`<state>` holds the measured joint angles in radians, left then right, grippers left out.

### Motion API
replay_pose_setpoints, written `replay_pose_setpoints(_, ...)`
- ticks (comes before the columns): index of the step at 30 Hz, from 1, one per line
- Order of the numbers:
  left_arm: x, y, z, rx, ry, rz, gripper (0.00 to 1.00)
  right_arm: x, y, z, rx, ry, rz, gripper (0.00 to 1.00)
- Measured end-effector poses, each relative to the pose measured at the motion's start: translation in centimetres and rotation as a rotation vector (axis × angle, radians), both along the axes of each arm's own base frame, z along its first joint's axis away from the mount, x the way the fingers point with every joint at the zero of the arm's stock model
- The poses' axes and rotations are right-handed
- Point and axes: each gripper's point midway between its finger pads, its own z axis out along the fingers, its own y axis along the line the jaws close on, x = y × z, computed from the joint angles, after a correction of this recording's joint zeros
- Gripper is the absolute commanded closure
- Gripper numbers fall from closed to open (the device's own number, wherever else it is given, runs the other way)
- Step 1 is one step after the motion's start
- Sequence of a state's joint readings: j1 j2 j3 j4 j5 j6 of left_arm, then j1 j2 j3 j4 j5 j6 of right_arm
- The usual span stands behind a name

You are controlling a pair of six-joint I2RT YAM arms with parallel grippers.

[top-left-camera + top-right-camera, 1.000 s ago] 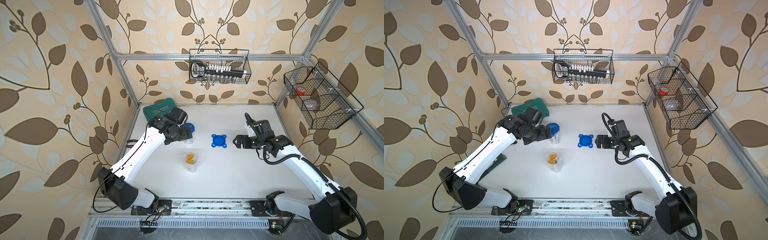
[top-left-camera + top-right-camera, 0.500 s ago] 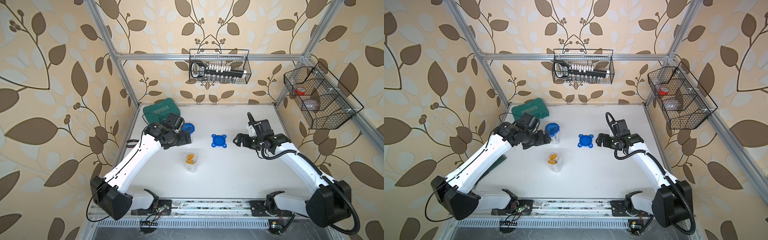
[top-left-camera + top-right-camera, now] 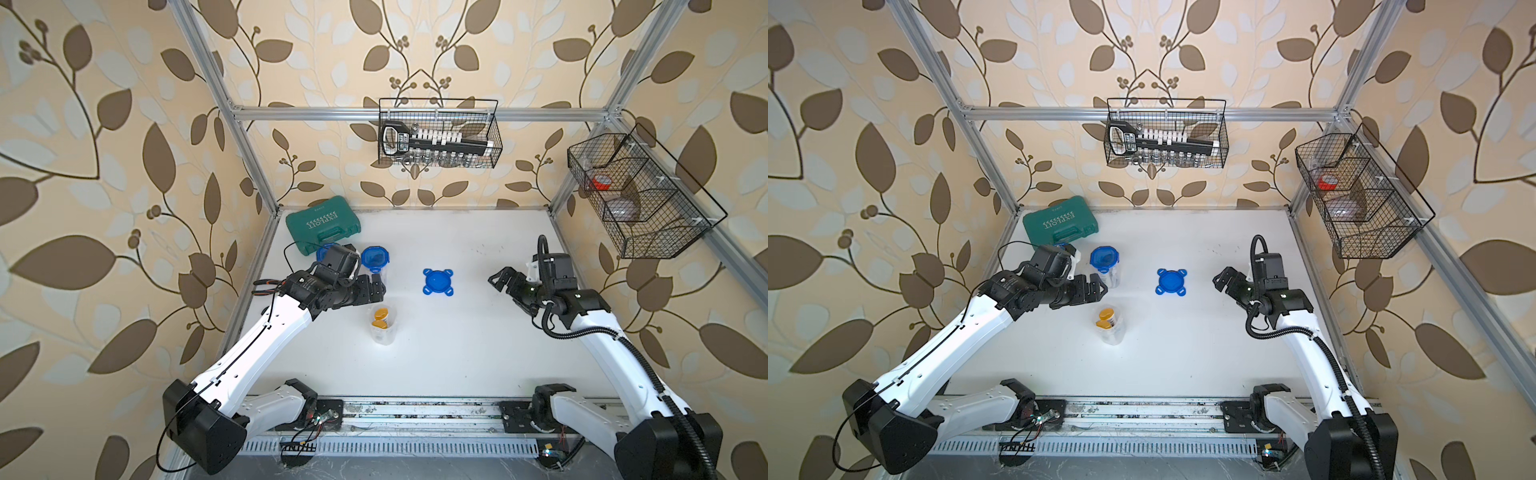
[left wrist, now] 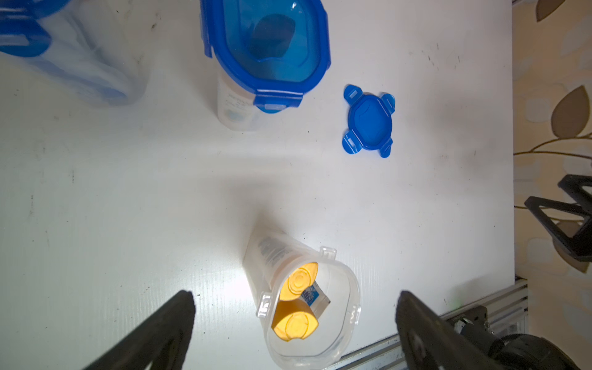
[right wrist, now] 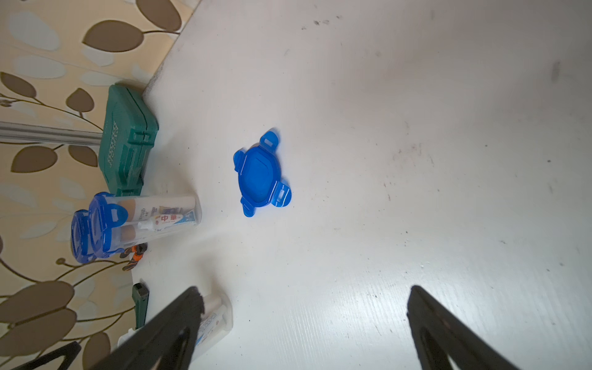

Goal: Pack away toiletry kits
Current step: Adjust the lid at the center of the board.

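the loose blue lid (image 3: 438, 281) lies flat mid-table. it is likely light, stiff and slick, best pinched across its rim between tabs. the open jar (image 3: 383, 326), probably tippy, stands nearby. the left gripper (image 3: 379, 289) and right gripper (image 3: 498, 282) gape wide, empty.

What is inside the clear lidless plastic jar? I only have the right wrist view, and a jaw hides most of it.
Observer: The left wrist view looks down into the clear lidless plastic jar. Two white bottles with gold caps stand inside it.
Operator: Is the left arm gripping that jar?
Observer: No. In both top views the left gripper is open, and its jaws are apart from the jar and hold nothing.
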<state>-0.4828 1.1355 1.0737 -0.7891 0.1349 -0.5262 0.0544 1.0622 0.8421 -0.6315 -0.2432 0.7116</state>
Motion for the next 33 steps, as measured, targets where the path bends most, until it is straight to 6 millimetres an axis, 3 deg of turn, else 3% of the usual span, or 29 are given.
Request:
replay_pose_setpoints(8,0.2,0.9,-2.2,-0.066,0.056,0.004,0.01,0.6,-0.1,-5.5,-0.020,0.228,0.015,0.01)
replay_pose_setpoints(13,0.5,0.6,-2.1,-0.093,0.060,-0.004,0.01,3.9,0.7,-6.4,-0.051,0.249,0.075,0.01)
replay_pose_setpoints(18,1.5,0.0,-1.3,-0.094,0.066,-0.014,0.01,9.7,5.3,-7.0,-0.149,0.209,0.247,0.01)
replay_pose_setpoints(21,2.0,-0.1,-0.3,-0.094,0.056,-0.017,0.01,12.1,8.5,-8.0,-0.196,0.187,0.337,0.01)
replay_pose_setpoints(26,2.6,0.7,1.5,-0.084,0.049,0.006,0.01,14.5,11.2,-9.3,-0.278,0.178,0.404,0.01)
replay_pose_setpoints(33,3.2,2.7,4.7,-0.080,0.025,0.068,0.01,15.5,13.3,-10.6,-0.370,0.185,0.442,0.00)
